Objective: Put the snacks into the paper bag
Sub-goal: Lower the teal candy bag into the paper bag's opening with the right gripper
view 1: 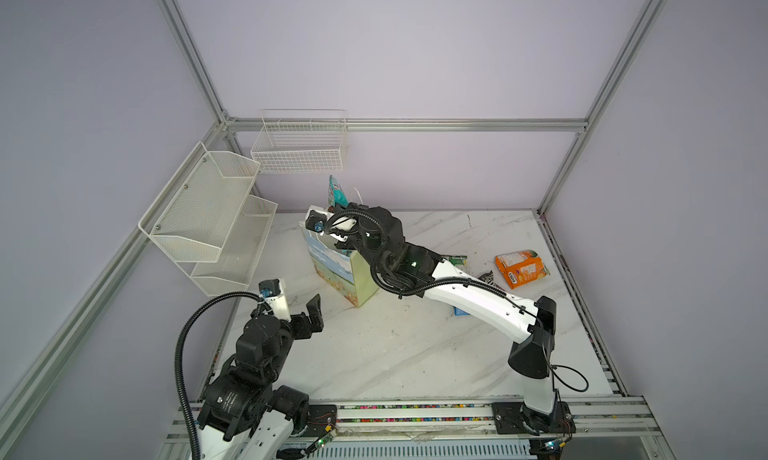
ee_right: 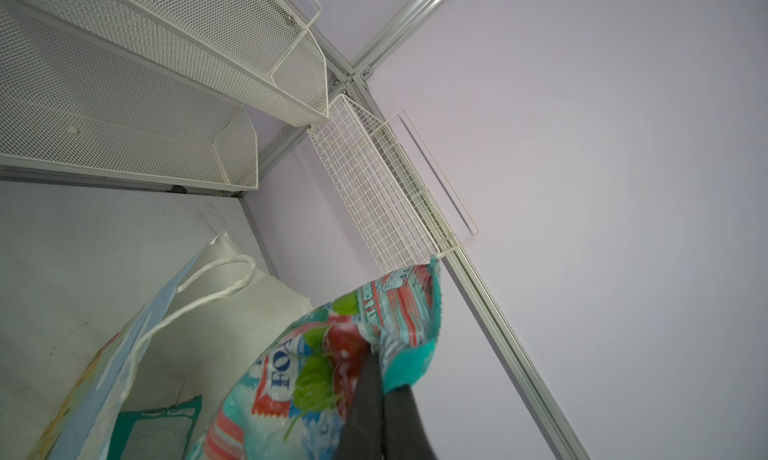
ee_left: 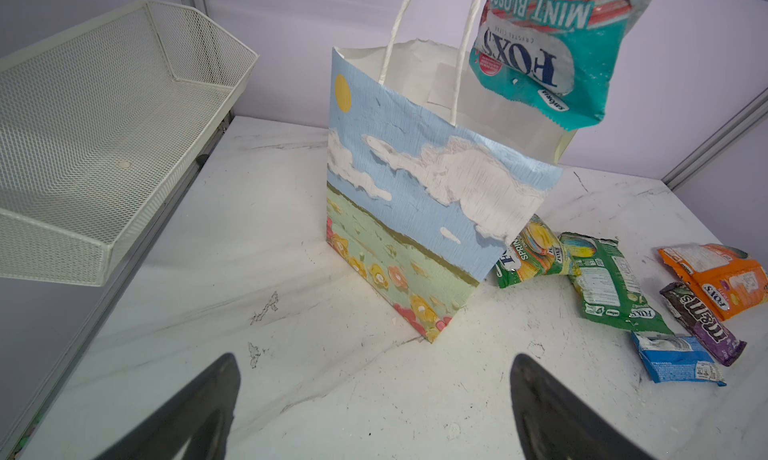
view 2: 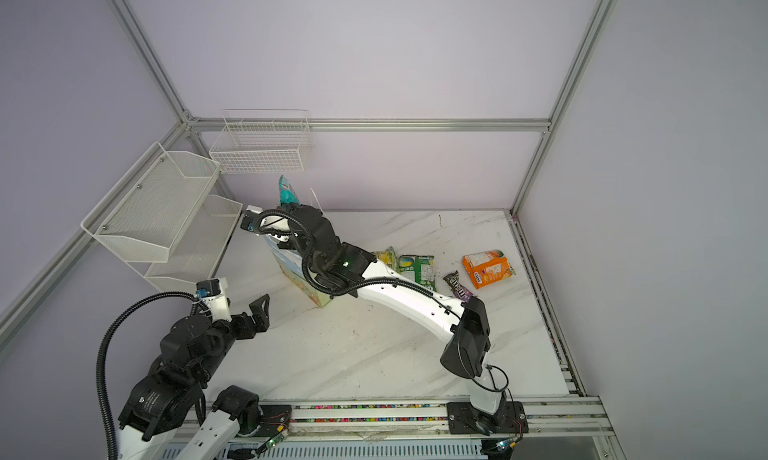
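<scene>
Left gripper sits nearest: jaws spread wide, holding nothing, high over the marble table. Directly ahead of it stands the paper bag, upright, with one teal packet already inside. Right gripper is clamped on the Fox's mint packet, which hangs from it above the bag's far rim, close to the string handles.

I judge two hazards. A release here may catch the rim or a handle and spill outside. The right forearm also crosses close over the light bag and could topple it.

Ahead-right of the left gripper lie two green packets, the M&M's wrapper, a blue packet and an orange Fox's packet.
</scene>
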